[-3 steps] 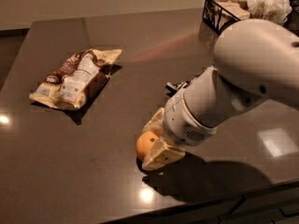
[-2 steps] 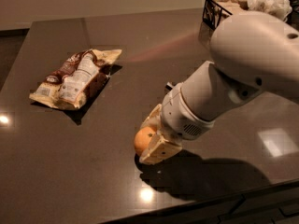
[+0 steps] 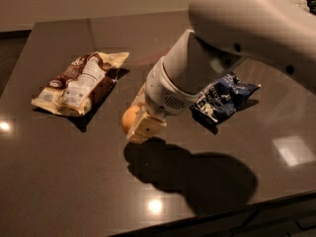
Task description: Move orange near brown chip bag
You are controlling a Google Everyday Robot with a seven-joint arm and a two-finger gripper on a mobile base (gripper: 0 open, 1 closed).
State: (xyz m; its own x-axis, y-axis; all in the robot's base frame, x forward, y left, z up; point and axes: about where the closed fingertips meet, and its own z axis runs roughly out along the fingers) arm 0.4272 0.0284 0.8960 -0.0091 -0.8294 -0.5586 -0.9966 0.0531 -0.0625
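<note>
- Hand (image 3: 138,125) sits mid-table, at the end of the big white arm (image 3: 187,78) that comes in from the far right. It hangs just left of the arm's wrist.
- Hand is closed on the orange (image 3: 129,119). One cream finger (image 3: 146,128) presses its near-right side. The other finger is mostly hidden behind the fruit, so the hand is only as wide as the orange.
- Orange looks lifted off the table (image 3: 59,181): its shadow (image 3: 148,154) falls apart from it, to the near side. That's a judgement, since contact w/ the table isn't clear.
- Key relation: brown chip bag (image 3: 79,83) lies left and a bit far of the hand. It's close by but not touching, w/ a strip of bare table between.
- Bag lies flat. Long axis runs near-left to far-right, so its right long edge faces the orange.
- Next move, I'd judge: a short carry left, then set down beside that right edge, not on top of the bag.
- Blue bag (image 3: 222,98) is on the right, on the other side of the arm. It's away from the path and not the target.
- Risk: orange is round, so it may roll on release, and a low, gentle drop is needed.
</note>
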